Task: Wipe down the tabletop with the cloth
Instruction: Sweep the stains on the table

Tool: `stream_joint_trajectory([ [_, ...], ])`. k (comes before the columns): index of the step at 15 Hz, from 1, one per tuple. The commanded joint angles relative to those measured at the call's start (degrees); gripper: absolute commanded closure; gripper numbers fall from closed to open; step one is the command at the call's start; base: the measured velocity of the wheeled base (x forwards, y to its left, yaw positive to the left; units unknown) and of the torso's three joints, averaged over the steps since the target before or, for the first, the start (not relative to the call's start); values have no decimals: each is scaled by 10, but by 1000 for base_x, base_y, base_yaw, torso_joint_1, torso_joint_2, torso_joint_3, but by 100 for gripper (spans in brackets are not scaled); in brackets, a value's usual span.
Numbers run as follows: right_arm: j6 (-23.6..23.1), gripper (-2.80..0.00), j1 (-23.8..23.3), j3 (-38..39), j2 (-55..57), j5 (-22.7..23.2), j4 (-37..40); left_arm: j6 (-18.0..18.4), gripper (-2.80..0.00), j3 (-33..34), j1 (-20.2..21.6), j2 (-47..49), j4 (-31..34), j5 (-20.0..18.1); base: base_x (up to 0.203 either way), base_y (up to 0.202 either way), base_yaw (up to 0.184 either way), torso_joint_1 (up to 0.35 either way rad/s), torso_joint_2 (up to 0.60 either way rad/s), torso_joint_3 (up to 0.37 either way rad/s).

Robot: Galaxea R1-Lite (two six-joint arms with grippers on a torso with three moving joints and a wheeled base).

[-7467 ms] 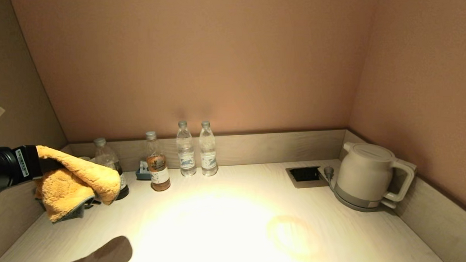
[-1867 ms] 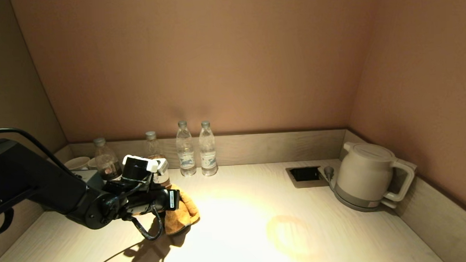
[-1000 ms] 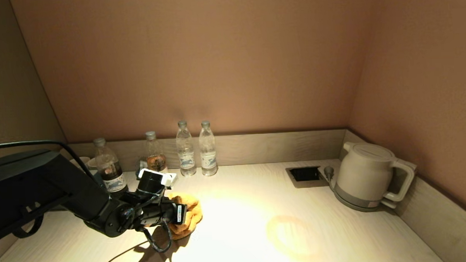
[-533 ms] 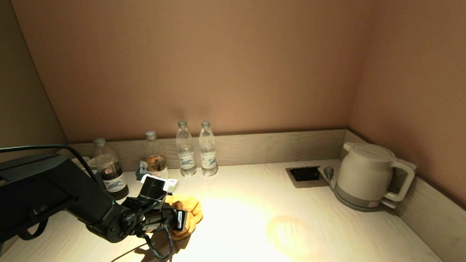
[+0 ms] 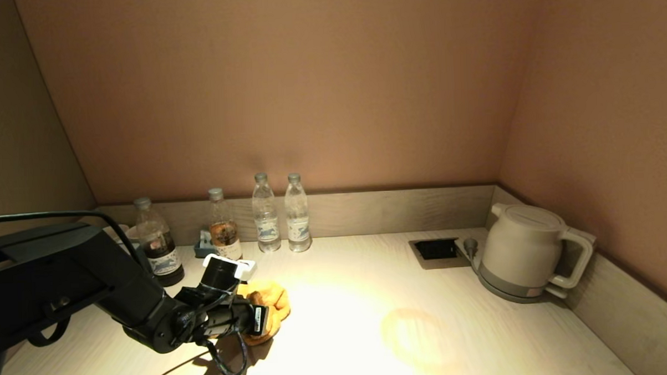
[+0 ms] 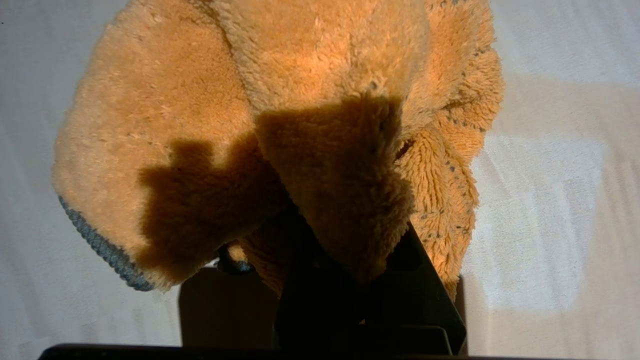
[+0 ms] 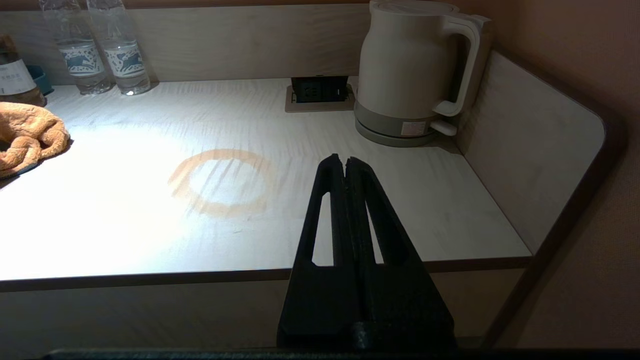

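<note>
Head view: left pincer [image 5: 263,317] clamped on bunched orange cloth [image 5: 268,303], pressed to surface [image 5: 483,337] at left-centre | ring stain [image 5: 413,332] right of cloth unwiped, most wiping left | right pincer [image 7: 346,165] closed, empty, off near edge

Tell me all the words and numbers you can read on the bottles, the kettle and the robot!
No text can be read.
Two water bottles: blue picture labels, words too small.
Brown-drink bottle: label too blurred.
Dark-drink bottle: label too blurred.
Kettle: small base sticker, unreadable.
Left hand, holding the cloth: white wrist sticker, too small.
</note>
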Motion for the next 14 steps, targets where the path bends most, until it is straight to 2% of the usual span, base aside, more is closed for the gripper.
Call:
stream_joint_trajectory([
  [1,0,0,0,0,0,0,0,-1,0,10,-1,-1,3,0,0,0,0,0,0,0],
  [7,0,0,0,0,0,0,0,-1,0,61,-6,-21,1,5,0,0,0,0,0,0],
  [14,0,0,0,0,0,0,0,0,0,126,-19,-23,-51,24,0,0,0,0,0,0],
])
